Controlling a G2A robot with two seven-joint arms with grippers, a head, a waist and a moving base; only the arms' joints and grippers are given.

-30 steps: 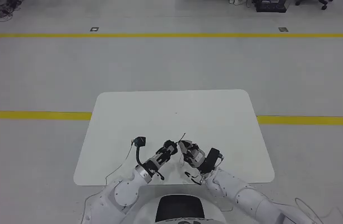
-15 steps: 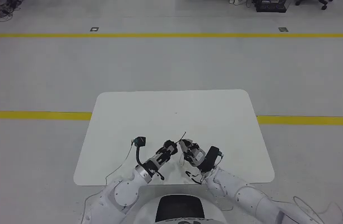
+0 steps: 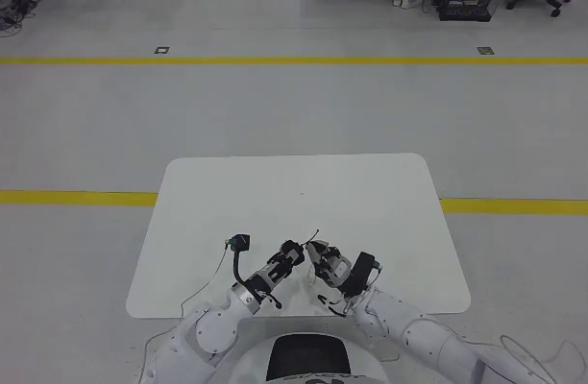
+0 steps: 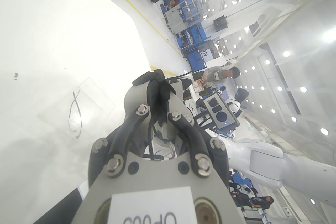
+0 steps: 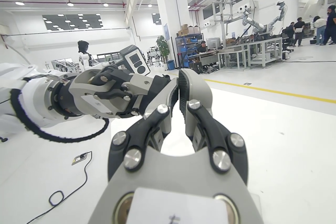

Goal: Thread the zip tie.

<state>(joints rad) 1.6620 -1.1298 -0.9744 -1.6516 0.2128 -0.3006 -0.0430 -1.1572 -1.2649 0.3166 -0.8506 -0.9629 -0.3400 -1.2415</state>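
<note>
From above, my left gripper (image 3: 292, 252) and right gripper (image 3: 319, 255) meet tip to tip over the table's (image 3: 371, 192) near edge. The zip tie (image 3: 314, 235) pokes toward the far side between them. At my left wrist, the jaws are pinched closed on the black tie. At my right wrist, the pads (image 5: 185, 93) press together; whether the tie lies between them I cannot tell.

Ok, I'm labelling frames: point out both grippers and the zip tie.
left gripper (image 4: 157, 93): left wrist view, between fingertips.
right gripper (image 5: 179, 88): right wrist view, between fingertips.
zip tie (image 3: 315, 233): top view, its free end.
</note>
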